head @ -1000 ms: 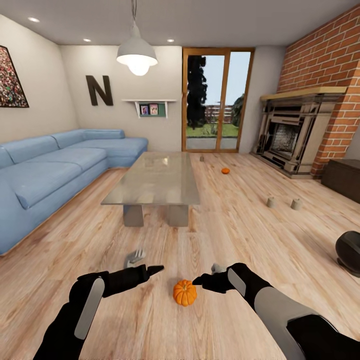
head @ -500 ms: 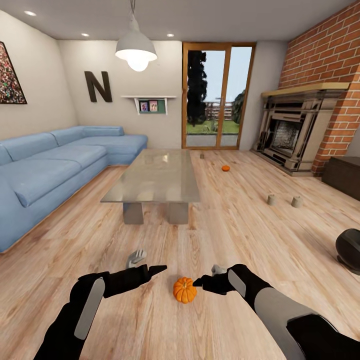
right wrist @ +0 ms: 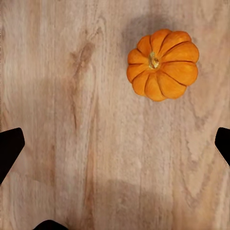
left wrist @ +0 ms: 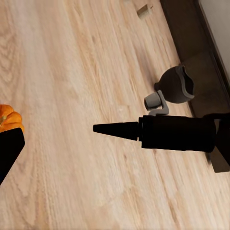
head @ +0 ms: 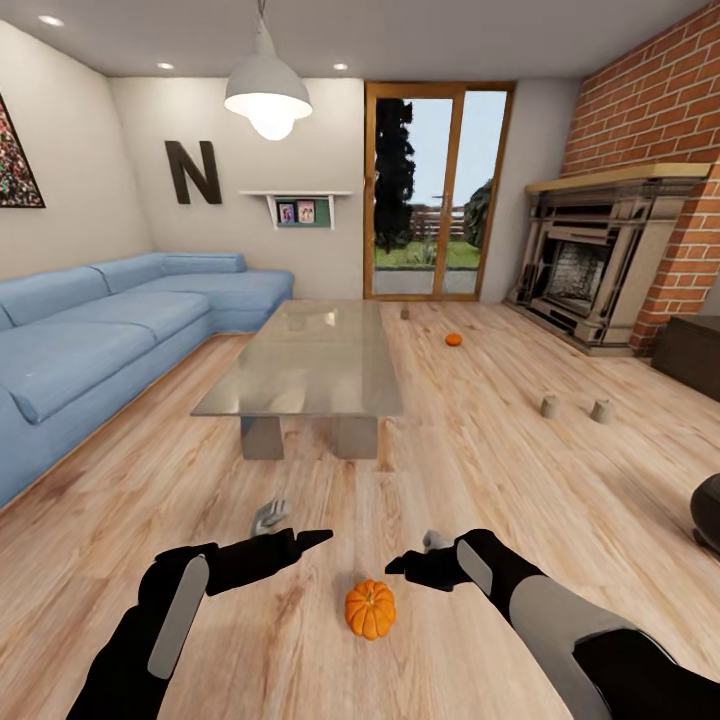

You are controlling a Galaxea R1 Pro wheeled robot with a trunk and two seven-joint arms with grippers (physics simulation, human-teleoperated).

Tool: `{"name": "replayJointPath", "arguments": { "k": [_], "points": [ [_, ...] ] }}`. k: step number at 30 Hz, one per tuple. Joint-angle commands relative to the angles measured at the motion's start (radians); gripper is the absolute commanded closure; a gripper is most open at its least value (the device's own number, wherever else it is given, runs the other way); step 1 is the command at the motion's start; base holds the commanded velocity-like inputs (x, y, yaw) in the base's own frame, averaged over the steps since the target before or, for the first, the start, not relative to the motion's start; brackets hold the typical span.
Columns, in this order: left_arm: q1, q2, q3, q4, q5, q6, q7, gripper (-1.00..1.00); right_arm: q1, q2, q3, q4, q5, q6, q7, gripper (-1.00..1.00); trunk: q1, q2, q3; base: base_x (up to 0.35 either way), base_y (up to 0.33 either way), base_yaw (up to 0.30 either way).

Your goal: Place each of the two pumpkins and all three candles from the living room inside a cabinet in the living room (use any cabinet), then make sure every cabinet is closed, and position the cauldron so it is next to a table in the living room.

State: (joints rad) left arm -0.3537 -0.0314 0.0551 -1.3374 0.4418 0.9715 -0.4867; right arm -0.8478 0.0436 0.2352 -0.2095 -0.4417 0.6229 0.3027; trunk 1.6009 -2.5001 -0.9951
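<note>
Nothing is stowed yet: one pumpkin (head: 370,608) sits on the floor at lower centre between the empty, spread left gripper (head: 300,541) and right gripper (head: 403,566), candles (head: 549,405) lying mid-right.

cauldron (head: 708,525) & dark cabinet (head: 692,352) cut off at right edge.

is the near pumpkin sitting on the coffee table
No, the near pumpkin rests on the wooden floor between the two grippers, well in front of the coffee table.
</note>
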Motion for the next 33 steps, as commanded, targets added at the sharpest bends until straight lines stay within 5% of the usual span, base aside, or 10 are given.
{"name": "replayJointPath", "arguments": {
  "k": [1, 13, 26, 33],
  "points": [
    [-0.001, -0.001, 0.003, 0.000, -0.004, 0.006, -0.007, -1.00, -0.001, 0.000, 0.004, -0.001, -0.001, 0.003, 0.003, -1.00, 0.000, 0.000, -0.001, 0.088, 0.000, 0.000],
    [-0.001, -0.001, 0.003, 0.000, -0.003, 0.006, -0.010, -1.00, -0.001, 0.000, 0.004, 0.025, -0.002, 0.004, 0.069, -1.00, 0.000, 0.000, -0.001, 0.013, 0.000, 0.000],
    [-0.001, -0.001, 0.004, 0.000, -0.003, 0.006, -0.010, -1.00, -0.001, 0.001, 0.006, 0.027, 0.000, 0.007, 0.061, -1.00, 0.000, 0.000, -0.001, 0.065, 0.012, 0.000],
    [-0.001, -0.001, 0.003, -0.002, -0.003, 0.004, -0.010, -1.00, -0.001, 0.001, 0.005, 0.027, 0.000, 0.096, 0.056, -1.00, 0.000, 0.000, -0.001, 0.005, 0.001, 0.000]
  ]
}}
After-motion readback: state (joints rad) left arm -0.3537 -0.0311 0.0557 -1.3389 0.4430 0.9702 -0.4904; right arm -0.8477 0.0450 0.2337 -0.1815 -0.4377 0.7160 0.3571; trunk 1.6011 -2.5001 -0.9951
